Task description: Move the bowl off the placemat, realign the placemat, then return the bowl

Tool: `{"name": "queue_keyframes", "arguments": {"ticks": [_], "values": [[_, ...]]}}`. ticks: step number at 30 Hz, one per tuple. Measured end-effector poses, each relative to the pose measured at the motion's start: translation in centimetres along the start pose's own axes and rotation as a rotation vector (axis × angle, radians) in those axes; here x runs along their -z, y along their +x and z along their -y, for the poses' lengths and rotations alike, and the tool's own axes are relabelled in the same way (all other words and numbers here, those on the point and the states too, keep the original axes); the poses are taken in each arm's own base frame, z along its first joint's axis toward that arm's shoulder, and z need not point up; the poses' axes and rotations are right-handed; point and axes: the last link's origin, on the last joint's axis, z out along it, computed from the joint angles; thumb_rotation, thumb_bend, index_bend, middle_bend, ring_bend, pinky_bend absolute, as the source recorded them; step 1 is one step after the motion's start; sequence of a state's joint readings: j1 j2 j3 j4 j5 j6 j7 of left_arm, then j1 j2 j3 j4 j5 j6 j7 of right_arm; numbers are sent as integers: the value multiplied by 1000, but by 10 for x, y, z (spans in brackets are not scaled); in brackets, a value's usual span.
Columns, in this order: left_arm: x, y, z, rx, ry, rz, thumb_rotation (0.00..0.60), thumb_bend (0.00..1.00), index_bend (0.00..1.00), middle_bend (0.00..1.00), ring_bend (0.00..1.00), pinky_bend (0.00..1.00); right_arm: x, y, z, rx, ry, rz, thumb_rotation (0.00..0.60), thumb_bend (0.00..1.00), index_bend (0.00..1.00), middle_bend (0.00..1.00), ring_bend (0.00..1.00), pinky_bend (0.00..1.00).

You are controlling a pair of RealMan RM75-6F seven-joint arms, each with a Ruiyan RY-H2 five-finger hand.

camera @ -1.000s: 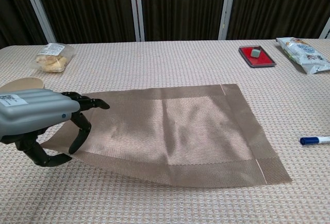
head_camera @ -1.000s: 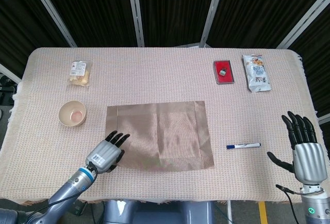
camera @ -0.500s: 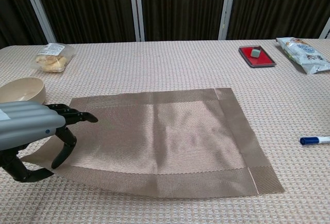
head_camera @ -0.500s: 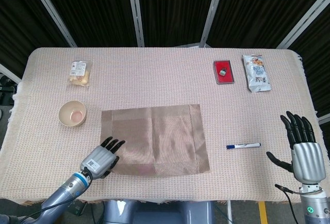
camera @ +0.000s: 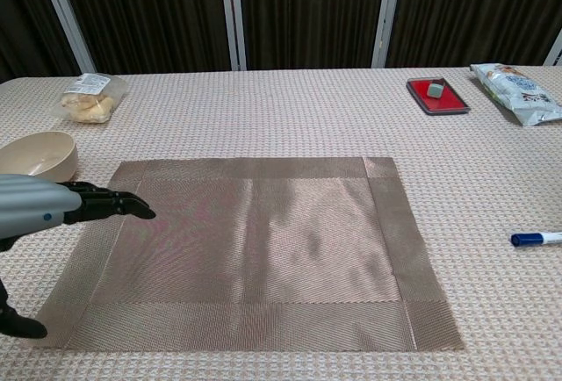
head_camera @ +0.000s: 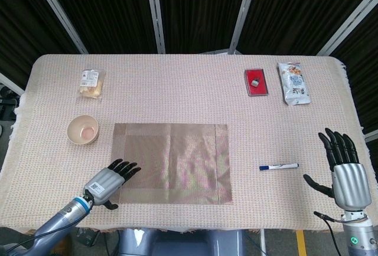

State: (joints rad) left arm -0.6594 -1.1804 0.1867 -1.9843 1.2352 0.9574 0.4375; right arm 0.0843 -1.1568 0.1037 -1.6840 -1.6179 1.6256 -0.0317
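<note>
Here the chest view cuts off most of the left hand [camera: 39,210] at the frame's left edge, so only its back and dark fingertips [camera: 123,205] show, and the right hand falls outside that view altogether. The head view shows both. The left hand [head_camera: 107,177] lies low at the near left corner of the placemat [head_camera: 171,163], fingers spread apart and stretched toward the mat, holding nothing; whether the fingertips actually press on the mat or hover just above it cannot be told. The right hand [head_camera: 344,170] is at the counter's [head_camera: 177,91] near right edge, well apart from the mat, fingers spread and empty, with its wrist cut off by the bottom of the frame.

The placemat lies flat with its edges square to the counter's edges, though its surface shows faint ripples. The bowl [head_camera: 82,130] stands on the counter just beside the mat's far left corner, off the mat, and beyond the left hand.

Farther back are a bagged snack [head_camera: 91,83] at left, a red tray [head_camera: 256,82] holding a small block too small to identify, and a white packet [head_camera: 293,82]. A pen [head_camera: 278,166] lies between the mat and the right hand.
</note>
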Motion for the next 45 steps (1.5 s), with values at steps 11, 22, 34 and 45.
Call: {"name": "queue_keyframes", "arguments": {"ticks": [11, 22, 34, 45], "values": [[21, 42, 59, 53, 109, -210, 600, 0, 59, 0, 0, 0, 0, -1, 1, 1, 5, 6, 600, 0, 19, 0, 0, 0], [23, 30, 149, 6, 338, -259, 600, 7, 300, 0, 0, 0, 0, -4, 4, 5, 14, 18, 600, 0, 19, 0, 0, 0], [1, 8, 191, -16, 411, -296, 600, 115, 349, 0, 0, 0, -2, -9, 2, 19, 6, 31, 600, 0, 19, 0, 0, 0], [-31, -13, 202, -13, 446, -260, 600, 215, 487, 0, 0, 0, -5, -11, -3, 31, -8, 38, 600, 0, 19, 0, 0, 0]]}}
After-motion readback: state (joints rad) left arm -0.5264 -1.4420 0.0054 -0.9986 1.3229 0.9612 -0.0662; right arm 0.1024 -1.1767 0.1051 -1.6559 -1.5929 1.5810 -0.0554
